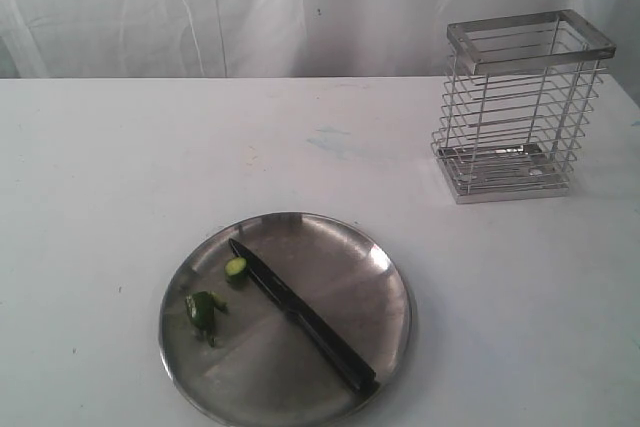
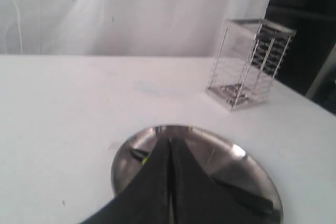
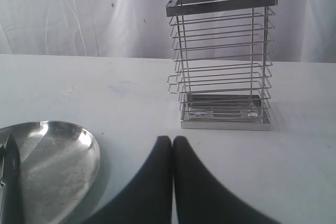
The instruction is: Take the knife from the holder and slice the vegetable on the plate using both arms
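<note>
The left end effector and the right end effector, both near the plate, are pressed fully together and hold nothing. On the plate lies the knife, with the vegetable cut beside its blade. Beyond the plate, the holder stands empty on the counter

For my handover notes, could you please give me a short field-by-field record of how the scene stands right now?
knife: lying diagonally across the steel plate, in neither gripper
vegetable: cut, on the plate beside the knife, with a small slice lying nearer the knife tip
holder: upright on the white table, empty, apart from the plate
left gripper: shut, empty
right gripper: shut, empty, pointing toward the holder
</note>
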### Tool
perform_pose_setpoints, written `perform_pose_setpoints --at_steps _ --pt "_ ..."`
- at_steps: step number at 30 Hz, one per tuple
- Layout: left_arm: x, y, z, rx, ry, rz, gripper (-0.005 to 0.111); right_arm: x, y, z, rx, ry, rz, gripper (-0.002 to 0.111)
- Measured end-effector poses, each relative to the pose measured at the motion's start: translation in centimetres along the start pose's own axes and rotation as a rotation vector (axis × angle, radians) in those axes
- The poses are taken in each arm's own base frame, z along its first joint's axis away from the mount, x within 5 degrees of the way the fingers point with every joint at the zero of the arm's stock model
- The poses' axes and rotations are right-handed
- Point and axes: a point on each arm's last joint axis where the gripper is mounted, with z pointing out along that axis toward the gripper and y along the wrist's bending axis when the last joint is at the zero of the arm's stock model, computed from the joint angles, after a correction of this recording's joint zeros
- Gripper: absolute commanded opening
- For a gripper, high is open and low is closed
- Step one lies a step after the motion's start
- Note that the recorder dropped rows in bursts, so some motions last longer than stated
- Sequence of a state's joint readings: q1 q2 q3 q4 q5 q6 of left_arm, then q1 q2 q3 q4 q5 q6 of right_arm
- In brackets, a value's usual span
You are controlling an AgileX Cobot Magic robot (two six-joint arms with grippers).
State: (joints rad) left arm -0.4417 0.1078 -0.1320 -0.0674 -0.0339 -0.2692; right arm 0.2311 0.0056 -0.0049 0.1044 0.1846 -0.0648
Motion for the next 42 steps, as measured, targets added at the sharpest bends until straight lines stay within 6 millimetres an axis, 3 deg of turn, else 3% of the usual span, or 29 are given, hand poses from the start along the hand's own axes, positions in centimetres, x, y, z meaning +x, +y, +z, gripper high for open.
perform_pose_setpoints --at_steps 16,24,34,42 --pt "4.6 0.7 -0.3 0.027 0.133 0.082 0.0 0.0 0.0 0.0 0.0 0.0 0.0 0.0" --pt "4.8 0.7 -0.3 0.029 0.157 0.072 0.0 0.0 0.0 0.0 0.0 0.0 0.0 0.0" --pt "4.6 1.6 -0.3 -0.134 0.125 0.045 0.0 0.0 0.0 0.0 0.0 0.0 0.0 0.0" --pt "4.6 1.7 -0.3 -0.153 0.12 0.045 0.0 0.0 0.0 0.0 0.0 0.0 0.0 0.0"
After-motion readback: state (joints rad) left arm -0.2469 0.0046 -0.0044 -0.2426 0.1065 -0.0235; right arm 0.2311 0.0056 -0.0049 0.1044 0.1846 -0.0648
